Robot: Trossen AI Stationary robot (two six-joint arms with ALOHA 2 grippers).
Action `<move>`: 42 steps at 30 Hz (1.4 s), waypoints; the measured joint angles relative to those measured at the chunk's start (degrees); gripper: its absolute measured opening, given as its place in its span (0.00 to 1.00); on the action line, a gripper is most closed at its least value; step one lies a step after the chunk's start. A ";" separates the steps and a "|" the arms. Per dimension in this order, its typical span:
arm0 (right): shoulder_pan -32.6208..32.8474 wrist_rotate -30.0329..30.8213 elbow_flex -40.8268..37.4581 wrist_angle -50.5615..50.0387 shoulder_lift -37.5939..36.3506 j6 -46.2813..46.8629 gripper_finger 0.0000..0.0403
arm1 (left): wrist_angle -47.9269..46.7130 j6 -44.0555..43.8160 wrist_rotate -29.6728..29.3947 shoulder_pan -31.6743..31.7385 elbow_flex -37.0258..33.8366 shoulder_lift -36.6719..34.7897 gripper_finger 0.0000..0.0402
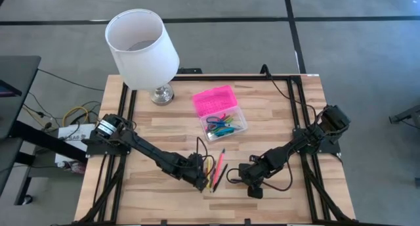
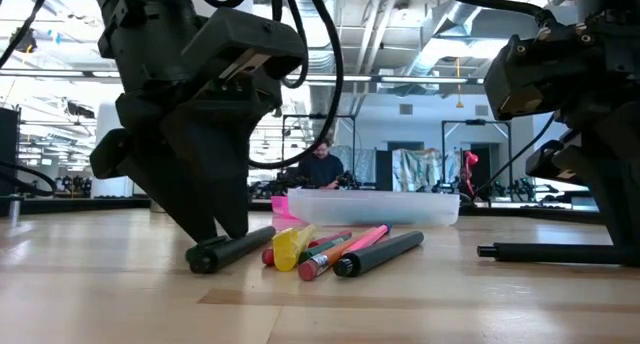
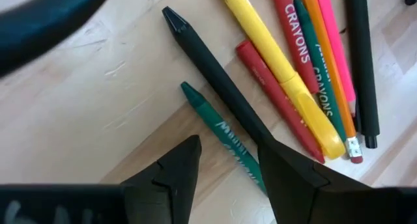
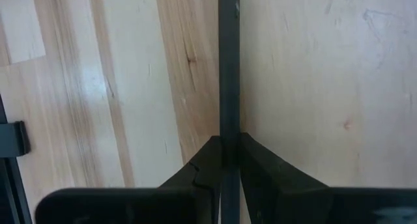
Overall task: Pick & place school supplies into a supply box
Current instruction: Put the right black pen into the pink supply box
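Loose crayons [image 1: 216,170] lie before the supply box [image 1: 220,112] holding scissors [image 1: 220,124].

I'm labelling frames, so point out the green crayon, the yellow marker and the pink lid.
green crayon [image 3: 218,123]: left wrist view, on its printed wrapper.
yellow marker [image 3: 273,55]: left wrist view, mid barrel.
pink lid [image 1: 213,100]: high view, lid's centre.

A robotics lab is showing beyond the table [image 2: 90,284]: exposed ceiling ducts [image 2: 400,24], equipment racks, a person [image 2: 322,164] sitting at a workstation.
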 joint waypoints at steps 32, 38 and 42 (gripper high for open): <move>-2.19 0.37 0.04 0.27 0.00 10.90 0.11 | -10.26 9.74 5.17 -0.28 -0.02 -0.09 0.39; -2.27 0.89 -0.01 2.15 -0.02 13.89 0.11 | -9.99 14.56 3.98 -0.27 0.14 -0.05 0.39; -2.27 1.84 1.68 0.45 0.08 14.59 0.11 | -10.39 17.73 2.72 -0.31 0.60 0.10 0.39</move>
